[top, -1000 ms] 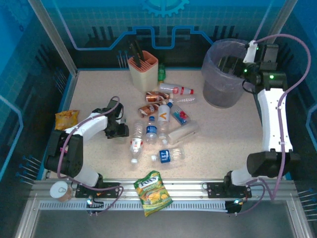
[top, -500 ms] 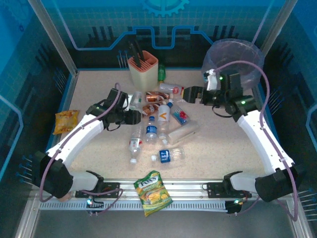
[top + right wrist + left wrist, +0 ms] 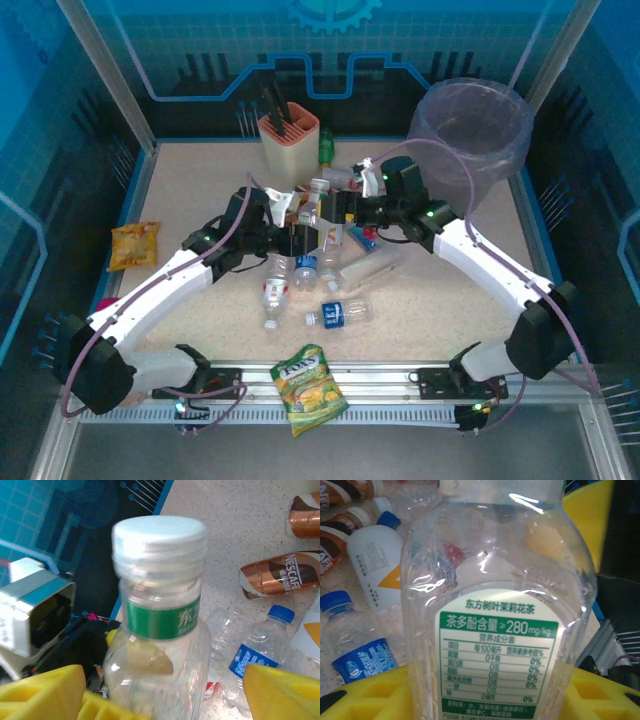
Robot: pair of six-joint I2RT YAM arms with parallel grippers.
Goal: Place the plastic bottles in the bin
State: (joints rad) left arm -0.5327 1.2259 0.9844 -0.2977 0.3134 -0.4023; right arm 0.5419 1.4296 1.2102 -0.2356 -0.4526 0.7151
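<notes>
- Most of the job is left, I'd say. A whole pile of plastic bottles (image 3: pixel 340 312) lies on the table (image 3: pixel 190 180) under and just past both sets of fingers. I can't spot any in the bin (image 3: pixel 495 150), though its lavender liner makes that hard to judge.
- One clear tea bottle (image 3: pixel 495 605) with a green label is up off the heap, hanging between the two grippers.
- left gripper (image 3: pixel 297 232): the arm is raised and stretched toward the middle. Its yellow fingers (image 3: pixel 365 695) are clamped on the base end of that tea bottle, with the cap pointing away from them.
- right gripper (image 3: pixel 340 208): the arm is bent inward, facing the left one. Its fingers (image 3: pixel 280 690) are spread on either side of the bottle's neck with a gap showing, so no grip yet. My guess is a handover.
- Beyond the right fingers are Nescafe bottles (image 3: pixel 277 577) and a blue-capped water bottle (image 3: pixel 257 645). Beside the left fingers is a white bottle (image 3: pixel 375 565) with an orange triangle.
- The bin sits well behind the right fingers, well apart from the held bottle.
</notes>
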